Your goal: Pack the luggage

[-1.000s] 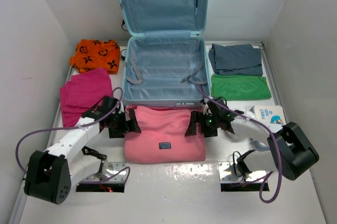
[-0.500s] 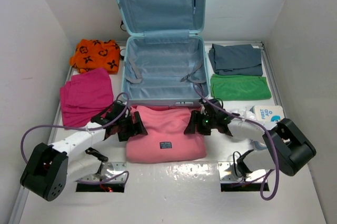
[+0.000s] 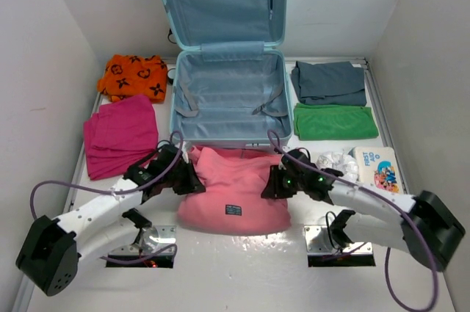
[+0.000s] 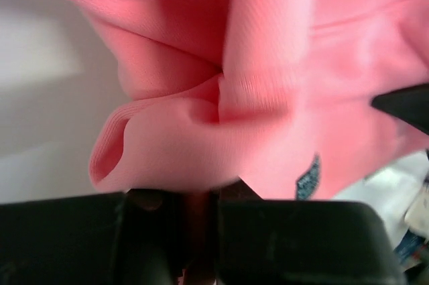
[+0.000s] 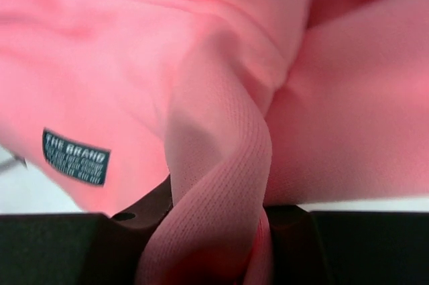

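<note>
The pale aqua luggage point(image 3: 228, 134) lies open at the back middle, lid upright, its lined tub holding only grey straps. Just in front of it lies a folded pink garment point(image 3: 233, 187) with a small dark label. My left gripper point(image 3: 189, 178) is shut on the pink garment's left edge, a fold of pink cloth point(image 4: 194, 164) pinched between its jaws. At the garment's right edge, my right gripper point(image 3: 272, 182) is shut on a bunched ridge of the same cloth point(image 5: 221, 184). The garment's sides are gathered up and its middle sags.
An orange patterned cloth point(image 3: 134, 75) and a magenta folded cloth point(image 3: 120, 134) lie left of the case. Grey point(image 3: 328, 81) and green point(image 3: 335, 121) folded cloths lie to its right. A first-aid pouch point(image 3: 376, 167) and a crumpled white item point(image 3: 334, 161) sit near the right arm.
My left gripper moved inward, my right gripper slightly toward the front, and both went from open to shut on the cloth. The garment has bunched up and narrowed.
</note>
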Tool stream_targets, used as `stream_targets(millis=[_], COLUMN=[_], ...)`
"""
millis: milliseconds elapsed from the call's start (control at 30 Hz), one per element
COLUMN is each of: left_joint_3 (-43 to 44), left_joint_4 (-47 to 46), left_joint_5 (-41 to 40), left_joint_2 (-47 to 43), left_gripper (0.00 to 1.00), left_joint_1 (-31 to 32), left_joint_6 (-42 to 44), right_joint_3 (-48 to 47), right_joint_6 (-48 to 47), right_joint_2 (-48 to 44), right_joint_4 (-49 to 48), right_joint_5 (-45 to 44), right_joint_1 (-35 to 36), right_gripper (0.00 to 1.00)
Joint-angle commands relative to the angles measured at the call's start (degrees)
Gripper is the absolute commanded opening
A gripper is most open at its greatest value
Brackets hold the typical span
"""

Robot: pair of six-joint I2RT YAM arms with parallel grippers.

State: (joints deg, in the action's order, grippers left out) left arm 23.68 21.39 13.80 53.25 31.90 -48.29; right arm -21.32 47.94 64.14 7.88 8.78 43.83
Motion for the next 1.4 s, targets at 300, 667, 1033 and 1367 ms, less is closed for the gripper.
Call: stream_targets(millis=[300, 667, 1033, 1367], left_joint_3=[16.6, 35.8, 44.0, 57.4], left_joint_4=[-2.1, -4.0, -22.3, -14.2], left_joint_5=[4.4, -10.6, -17.3, -7.7], left_joint_2=[-12.7, -10.5, 11.6, 40.8], left_gripper=[0.0, 0.0, 0.0, 0.0], left_joint_1=[9.0, 9.1, -2.3, -18.6], left_joint_6=[16.1, 35.5, 47.1, 28.9], right_joint_3=[-18.0, -44.8, -47.2, -65.7], right_joint_6=[-20.2, -39.9, -43.6, -31.7], right_joint_2=[-13.0, -6.2, 12.4, 43.7], right_joint_4=[12.7, 13.9, -7.4, 4.3], right_joint_5=[1.9, -8.6, 6.0, 20.3], right_joint_1=[5.6, 5.0, -18.6, -33.5], right_gripper=[0.0, 0.0, 0.0, 0.0])
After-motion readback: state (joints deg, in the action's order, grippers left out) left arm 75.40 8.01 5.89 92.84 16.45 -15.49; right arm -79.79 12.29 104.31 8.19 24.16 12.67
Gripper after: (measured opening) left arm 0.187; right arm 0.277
